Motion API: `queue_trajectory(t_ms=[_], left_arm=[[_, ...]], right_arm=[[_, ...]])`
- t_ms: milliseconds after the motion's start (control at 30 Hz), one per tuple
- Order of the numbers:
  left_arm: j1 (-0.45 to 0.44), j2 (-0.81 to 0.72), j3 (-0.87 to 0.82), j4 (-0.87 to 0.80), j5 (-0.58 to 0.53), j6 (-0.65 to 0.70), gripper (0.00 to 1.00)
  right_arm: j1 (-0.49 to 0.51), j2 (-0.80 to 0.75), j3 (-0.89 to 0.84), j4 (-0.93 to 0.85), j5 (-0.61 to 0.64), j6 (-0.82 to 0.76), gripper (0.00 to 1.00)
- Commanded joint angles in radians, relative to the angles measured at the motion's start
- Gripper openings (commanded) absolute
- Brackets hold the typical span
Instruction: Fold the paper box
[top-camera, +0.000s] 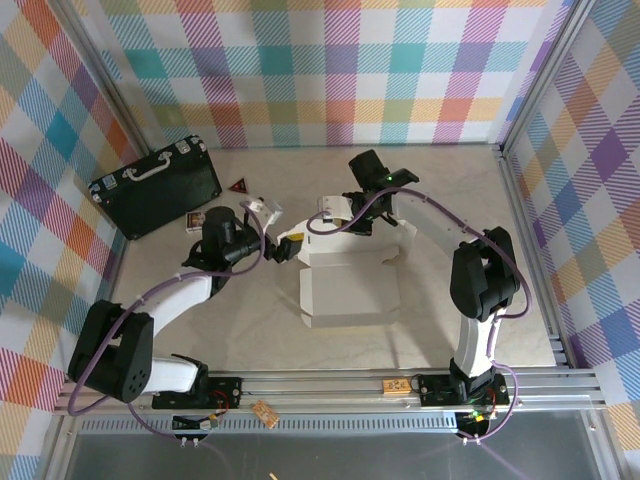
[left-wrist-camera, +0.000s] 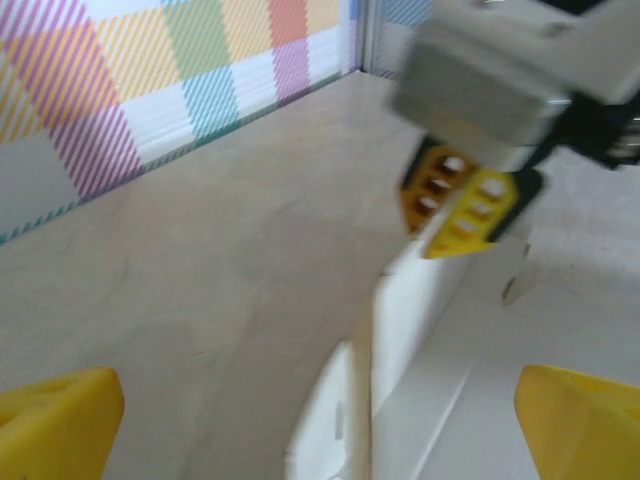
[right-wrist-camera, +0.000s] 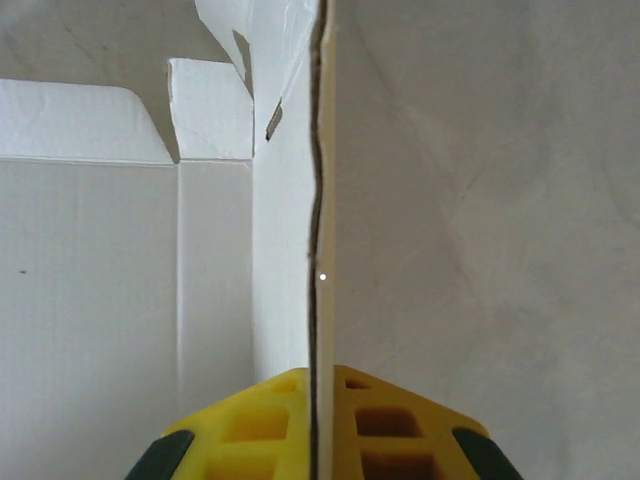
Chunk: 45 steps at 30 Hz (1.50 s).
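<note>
Paper box (top-camera: 350, 292) lies mid-table, white side up, partly formed. At its back-left corner the left gripper (top-camera: 288, 247) hangs wide open, holding nothing, perhaps ready for a flap. The right gripper (right-wrist-camera: 318, 410) pinches a raised wall, likely to keep its crease upright. No writing is legible.

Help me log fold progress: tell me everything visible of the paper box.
The paper box is thin die-cut cardboard, white side up, lying mid-table between the arms and only partly folded. Its base panel rests flat on the table, and the near and left edges seem raised. One flap with cut tabs stands upright; the right wrist view shows it edge-on, thin and slightly wavy. The right gripper is shut on that flap. The open left gripper sits beside the box; whether they touch cannot be told.
</note>
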Motion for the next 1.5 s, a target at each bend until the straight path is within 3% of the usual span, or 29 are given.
queue_trajectory(t_ms=[0,100,233,400,533,733,867,1033,1200,1467], left_arm=[[-0.038,-0.029,-0.016,0.088,-0.085,0.085,0.98],[-0.076,-0.002,0.020,0.017,-0.132,0.128,0.94],[-0.108,0.038,0.008,0.076,-0.215,0.148,0.85],[-0.129,0.092,0.032,0.096,-0.207,0.135,0.59],[-0.158,0.107,0.036,0.100,-0.230,0.151,0.26],[-0.174,0.102,0.033,0.069,-0.256,0.213,0.06],[-0.175,0.093,0.032,0.029,-0.249,0.269,0.01],[-0.175,0.090,0.042,0.026,-0.250,0.308,0.00],[-0.175,0.091,0.063,0.013,-0.243,0.324,0.00],[-0.176,0.075,0.051,0.037,-0.228,0.290,0.04]], right_arm=[[0.009,0.042,-0.043,0.073,-0.048,-0.020,0.05],[0.010,0.016,-0.076,0.109,-0.065,-0.005,0.07],[0.010,0.001,-0.080,0.106,-0.078,0.002,0.10],[0.014,-0.003,-0.084,0.106,-0.077,0.022,0.13],[0.016,-0.021,-0.111,0.117,-0.077,0.038,0.19],[0.016,-0.123,-0.208,0.189,-0.057,0.096,0.37],[0.016,-0.276,-0.367,0.332,-0.072,0.078,0.45],[0.016,-0.376,-0.491,0.431,-0.099,0.006,0.44],[0.032,-0.336,-0.462,0.377,-0.046,-0.021,0.31],[0.097,-0.335,-0.564,0.626,0.190,-0.042,0.01]])
